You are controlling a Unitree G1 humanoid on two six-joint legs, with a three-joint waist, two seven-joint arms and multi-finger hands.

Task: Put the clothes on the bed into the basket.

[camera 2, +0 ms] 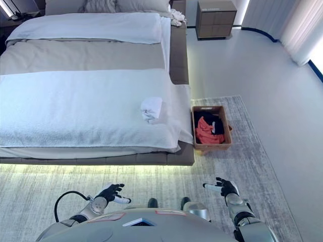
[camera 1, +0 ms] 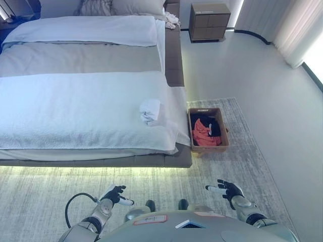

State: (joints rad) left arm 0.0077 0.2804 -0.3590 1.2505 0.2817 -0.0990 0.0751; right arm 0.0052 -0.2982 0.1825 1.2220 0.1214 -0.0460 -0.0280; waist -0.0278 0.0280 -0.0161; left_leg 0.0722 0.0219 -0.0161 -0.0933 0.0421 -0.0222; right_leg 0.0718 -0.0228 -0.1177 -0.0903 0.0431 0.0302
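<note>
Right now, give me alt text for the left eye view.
A white garment lies near the bed's right edge, above a brown basket on the rug holding red and dark clothes. Both robot hands, left hand and right hand, hover open and empty below.

White garment (camera 2: 151, 109) lies on the bed (camera 2: 75, 108) near its right edge; basket (camera 2: 211, 128) (holding clothes) stands beside the bed; my hands hover open below.

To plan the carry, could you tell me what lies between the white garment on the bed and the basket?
Only the bed's white blanket, draping over the bed's edge, separates the white garment from the basket on the rug; the left eye view shows this.
</note>
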